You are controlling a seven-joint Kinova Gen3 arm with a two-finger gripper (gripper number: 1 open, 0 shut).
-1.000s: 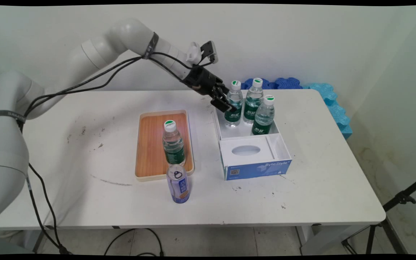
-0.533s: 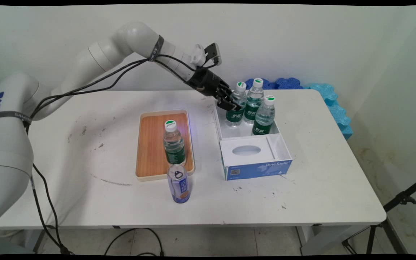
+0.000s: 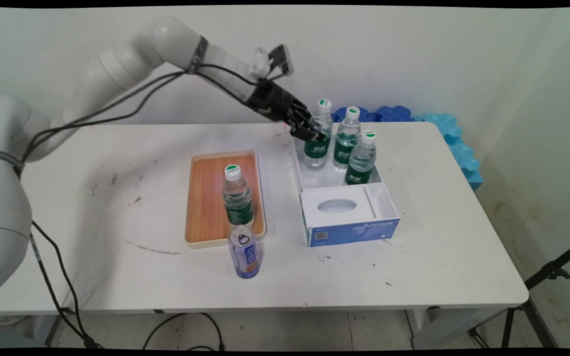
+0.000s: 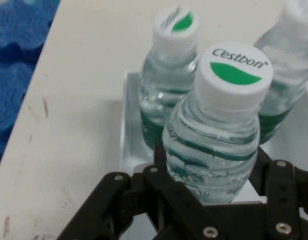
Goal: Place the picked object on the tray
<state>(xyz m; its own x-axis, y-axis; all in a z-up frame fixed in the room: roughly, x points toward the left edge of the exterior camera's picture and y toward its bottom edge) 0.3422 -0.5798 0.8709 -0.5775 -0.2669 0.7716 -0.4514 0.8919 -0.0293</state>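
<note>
- Gripper point(image 3: 314, 133) is clamped on the upper body of a water bottle point(image 3: 317, 133) — fingers pressed on both sides below the shoulder, per the hand view point(image 4: 209, 200).
- That held bottle point(image 4: 214, 135) sits higher than its neighbours and leans a little; its base looks clear of the box floor, though its base isn't clearly visible.
- Cap is white with a green patch, lettered "Cestbon"; label band is green.
- Two more bottles stand upright in the back compartment of the white-and-blue box point(image 3: 349, 230): one at the rear point(image 3: 346, 138), one nearer the right wall point(image 3: 361, 158).
- Box front section has a white insert with an oval cut-out point(image 3: 337, 206).
- Wooden tray point(image 3: 206, 198) lies left of the box, apart from it; a fourth bottle point(image 3: 237, 195) stands upright on the tray's near right part.
- Blue-and-white can point(image 3: 244, 251) stands on the table point(image 3: 438, 257), just in front of the tray's near right corner.
- Blue foam pieces point(image 3: 443, 133) lie along the table's far right edge.
</note>
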